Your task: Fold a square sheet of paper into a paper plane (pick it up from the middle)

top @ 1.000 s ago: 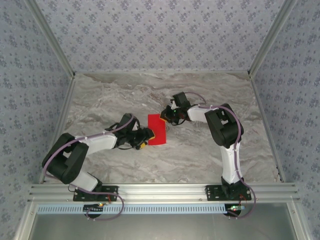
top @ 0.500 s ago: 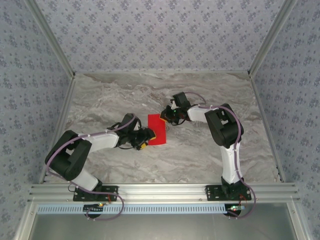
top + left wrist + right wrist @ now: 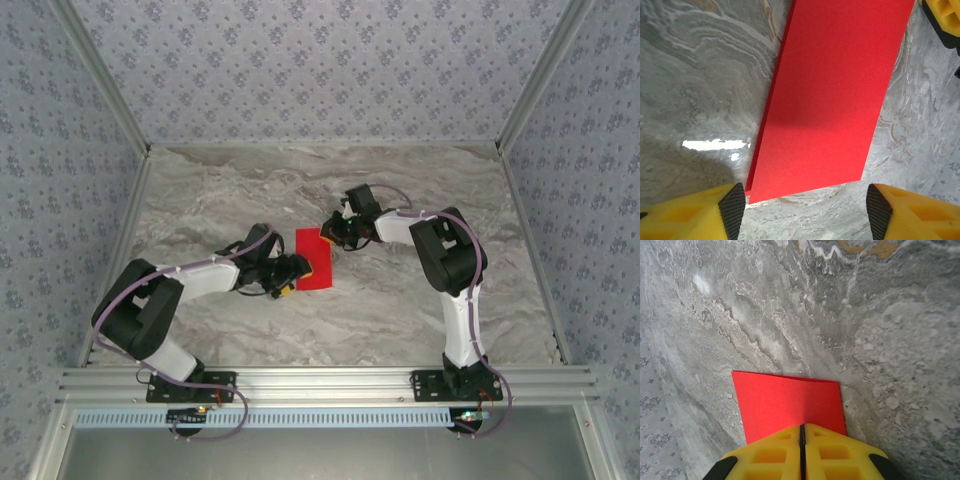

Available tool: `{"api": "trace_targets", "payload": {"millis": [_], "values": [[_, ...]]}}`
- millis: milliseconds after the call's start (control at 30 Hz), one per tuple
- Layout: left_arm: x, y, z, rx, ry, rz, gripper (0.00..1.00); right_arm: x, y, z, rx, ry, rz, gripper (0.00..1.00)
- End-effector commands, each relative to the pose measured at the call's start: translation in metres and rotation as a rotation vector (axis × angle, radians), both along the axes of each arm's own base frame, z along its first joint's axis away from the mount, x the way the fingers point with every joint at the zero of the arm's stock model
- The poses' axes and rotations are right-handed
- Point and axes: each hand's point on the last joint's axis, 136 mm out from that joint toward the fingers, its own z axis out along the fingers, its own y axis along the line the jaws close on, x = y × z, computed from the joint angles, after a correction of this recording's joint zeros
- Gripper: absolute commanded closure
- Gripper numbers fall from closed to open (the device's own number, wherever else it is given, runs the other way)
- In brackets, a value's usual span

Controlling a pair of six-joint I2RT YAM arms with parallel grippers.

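Observation:
The square sheet of paper (image 3: 314, 258) lies flat on the marble, folded in half into a bright red rectangle. In the left wrist view the paper (image 3: 832, 95) shows two layers along its left edge. My left gripper (image 3: 291, 270) is open at the sheet's near-left end, and the left gripper (image 3: 805, 212) has its yellow fingers (image 3: 695, 215) spread wider than the paper's short edge, not touching it. My right gripper (image 3: 333, 234) is shut at the far-right corner. Its joined yellow fingertips (image 3: 790, 447) sit over the paper (image 3: 787, 402), covering the corner.
Grey marble table (image 3: 400, 300) extends on all sides of the sheet. Patterned walls and metal posts (image 3: 525, 90) close in the back and sides. A corner of the right gripper's yellow finger (image 3: 944, 16) shows in the left wrist view.
The left arm's elbow has shifted slightly to the right and its gripper has edged a little closer to the sheet. The paper and the right arm have stayed put.

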Motion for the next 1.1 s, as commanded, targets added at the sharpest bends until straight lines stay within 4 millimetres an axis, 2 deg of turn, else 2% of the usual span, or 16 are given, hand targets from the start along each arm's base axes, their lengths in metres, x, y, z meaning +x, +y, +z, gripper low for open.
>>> {"api": "trace_targets", "payload": {"millis": [0, 367, 533, 833, 933, 1067], "values": [[-0.002, 0.003, 0.005, 0.034, -0.007, -0.010, 0.32, -0.027, -0.022, -0.049, -0.117, 0.140, -0.019, 0.90], [-0.004, -0.014, 0.001, 0.033, -0.001, -0.070, 0.30, -0.027, -0.022, -0.050, -0.115, 0.143, -0.017, 0.90], [-0.005, -0.008, -0.005, 0.073, 0.010, -0.063, 0.27, -0.028, -0.023, -0.050, -0.116, 0.146, -0.017, 0.90], [-0.004, -0.002, -0.005, 0.104, -0.001, -0.055, 0.25, -0.029, -0.024, -0.052, -0.120, 0.149, -0.018, 0.90], [-0.004, -0.008, -0.005, 0.081, -0.001, -0.068, 0.25, -0.029, -0.024, -0.052, -0.119, 0.149, -0.019, 0.90], [-0.001, -0.019, 0.002, 0.016, -0.023, -0.087, 0.31, -0.030, -0.024, -0.052, -0.118, 0.151, -0.018, 0.90]]}}
